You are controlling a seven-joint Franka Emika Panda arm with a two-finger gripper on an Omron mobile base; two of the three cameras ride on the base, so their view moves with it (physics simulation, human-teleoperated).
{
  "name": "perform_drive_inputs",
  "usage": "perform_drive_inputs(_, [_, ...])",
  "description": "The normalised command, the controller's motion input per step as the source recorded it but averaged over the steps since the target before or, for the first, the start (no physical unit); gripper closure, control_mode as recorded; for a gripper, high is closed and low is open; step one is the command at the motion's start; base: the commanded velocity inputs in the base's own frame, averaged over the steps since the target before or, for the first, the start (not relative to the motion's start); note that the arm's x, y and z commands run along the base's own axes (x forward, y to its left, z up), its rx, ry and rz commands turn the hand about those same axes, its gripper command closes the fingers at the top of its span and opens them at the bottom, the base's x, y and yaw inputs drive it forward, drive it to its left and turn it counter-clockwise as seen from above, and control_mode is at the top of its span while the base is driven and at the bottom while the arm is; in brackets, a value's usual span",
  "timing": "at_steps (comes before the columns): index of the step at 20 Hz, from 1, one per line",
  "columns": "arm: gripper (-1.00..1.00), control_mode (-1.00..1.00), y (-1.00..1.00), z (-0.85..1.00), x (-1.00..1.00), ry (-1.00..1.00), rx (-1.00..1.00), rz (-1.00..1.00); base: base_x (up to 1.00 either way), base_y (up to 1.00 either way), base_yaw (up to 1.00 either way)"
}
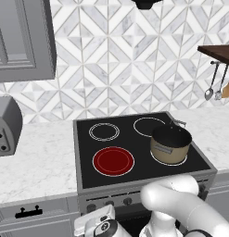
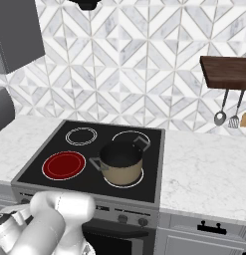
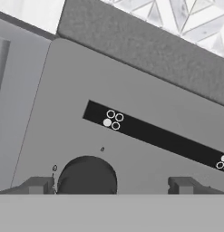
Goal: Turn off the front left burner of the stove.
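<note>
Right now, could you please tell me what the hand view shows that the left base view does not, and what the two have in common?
Hand view alone: a close look at one dark knob, set near the left of the two fingers, and a black strip with small white circles above it.

Left base view alone: the front left burner glowing red, a pot on the front right burner, a toaster.

Shared: the stove's grey front panel.

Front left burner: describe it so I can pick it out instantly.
On the stove, a black glass cooktop set in the marble counter, look at the near row, left side. The front left burner is the wide double-ringed circle glowing red; the others are dark.
</note>
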Motion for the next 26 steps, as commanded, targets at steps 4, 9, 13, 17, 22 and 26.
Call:
perform_drive_inputs(4, [-1.0, -1.0, 0.0, -0.15, 0.16, 0.0, 0.0, 0.0, 0.0, 0.0, 0.0])
perform_drive_inputs(9, [-1.0, -1.0, 0.04, -0.2, 0.14, 0.0, 0.0, 0.0, 0.0, 0.0, 0.0])
perform_drive_inputs(13, [-1.0, -1.0, 0.03, -0.16, 0.15, 0.0, 0.0, 0.0, 0.0, 0.0, 0.0])
perform_drive_inputs(17, [-1.0, -1.0, 0.0, -0.05, 0.14, 0.0, 0.0, 0.0, 0.0, 0.0, 0.0])
perform_drive_inputs(22, [1.0, -1.0, 0.0, 0.0, 0.08, 0.0, 0.0, 0.0, 0.0, 0.0, 0.0])
perform_drive_inputs(26, [1.0, -1.0, 0.0, 0.0, 0.01, 0.0, 0.0, 0.0, 0.0, 0.0, 0.0])
